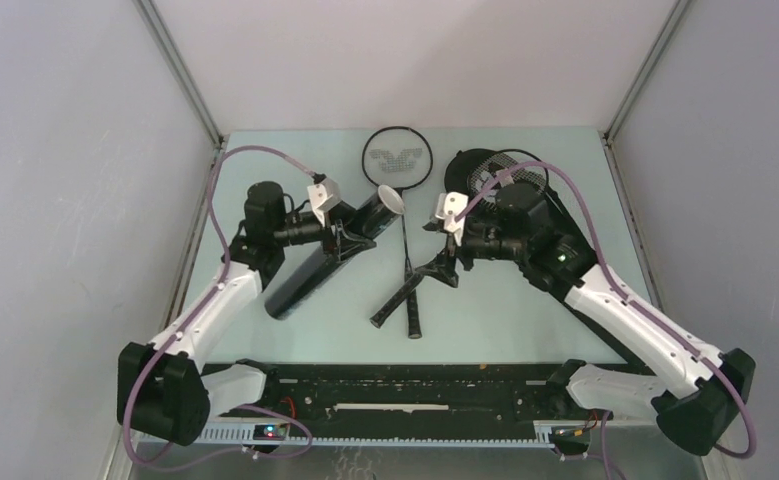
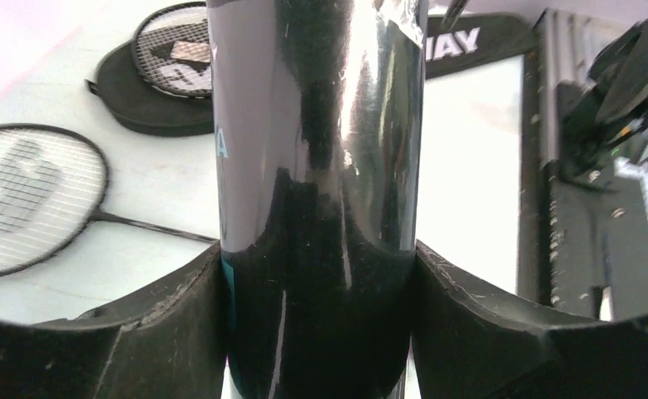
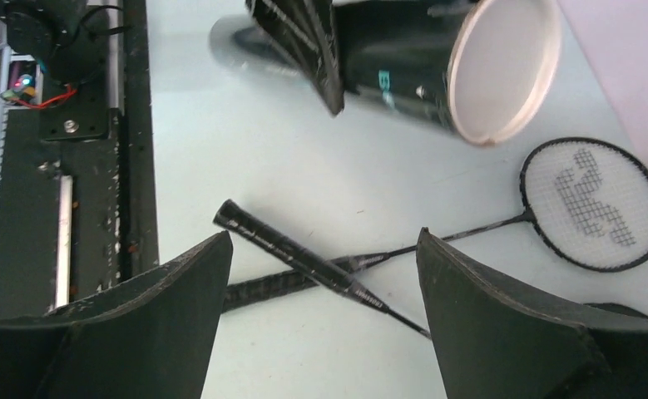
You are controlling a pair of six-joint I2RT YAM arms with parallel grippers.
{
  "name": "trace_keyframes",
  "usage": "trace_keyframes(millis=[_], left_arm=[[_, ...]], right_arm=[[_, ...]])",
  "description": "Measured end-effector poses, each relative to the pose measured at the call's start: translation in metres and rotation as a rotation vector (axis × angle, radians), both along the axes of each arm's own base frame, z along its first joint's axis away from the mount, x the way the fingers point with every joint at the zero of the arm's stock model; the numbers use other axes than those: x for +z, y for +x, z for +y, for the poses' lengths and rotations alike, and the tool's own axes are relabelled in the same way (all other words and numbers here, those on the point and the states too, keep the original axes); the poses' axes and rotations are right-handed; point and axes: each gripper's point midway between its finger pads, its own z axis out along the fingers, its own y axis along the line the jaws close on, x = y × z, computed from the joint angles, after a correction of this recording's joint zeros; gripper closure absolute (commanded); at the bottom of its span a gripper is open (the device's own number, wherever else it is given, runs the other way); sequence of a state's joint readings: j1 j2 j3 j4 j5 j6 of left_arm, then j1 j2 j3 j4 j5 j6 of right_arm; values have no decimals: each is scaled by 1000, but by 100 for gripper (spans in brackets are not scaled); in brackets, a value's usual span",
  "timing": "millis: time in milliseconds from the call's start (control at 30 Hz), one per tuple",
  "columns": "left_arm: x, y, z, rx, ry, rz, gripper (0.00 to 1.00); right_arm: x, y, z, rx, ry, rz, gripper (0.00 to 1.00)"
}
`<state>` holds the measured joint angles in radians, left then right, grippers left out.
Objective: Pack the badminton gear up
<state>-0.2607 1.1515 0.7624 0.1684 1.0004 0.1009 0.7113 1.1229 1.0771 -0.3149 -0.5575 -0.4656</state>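
Since the tube (image 1: 305, 278) looked glossy, light and thin-walled (likely slippery, easily dented), the left gripper (image 1: 343, 240) clamped it nearer its open mouth, over the desk (image 1: 525, 320). Just beside the tube's mouth, the right gripper (image 1: 443, 270) hung wide open above two crossed rackets (image 1: 414, 318).

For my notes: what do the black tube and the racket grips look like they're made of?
The tube looks like glossy plastic or film-coated card: its wall shows sharp bright reflections and fine scratches, and the right wrist view shows a pale matte lining at its open mouth. The racket grips look like matte wrapped tape, probably synthetic, with faint spiral ridges.
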Motion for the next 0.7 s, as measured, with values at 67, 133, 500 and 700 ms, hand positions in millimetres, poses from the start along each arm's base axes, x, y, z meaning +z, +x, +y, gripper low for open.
trace_keyframes(millis=[67, 133, 500, 700], left_arm=[[6, 4, 4, -4, 58, -60, 99], [11, 9, 9, 3, 121, -120, 98], [-74, 70, 62, 297, 502, 3, 98], [-116, 129, 97, 467, 682, 125, 95]], right_arm=[[0, -2, -11, -3, -2, 23, 10], [1, 1, -23, -25, 1, 41, 11], [-5, 34, -69, -199, 19, 141, 11], [-11, 37, -70, -208, 10, 164, 11]])
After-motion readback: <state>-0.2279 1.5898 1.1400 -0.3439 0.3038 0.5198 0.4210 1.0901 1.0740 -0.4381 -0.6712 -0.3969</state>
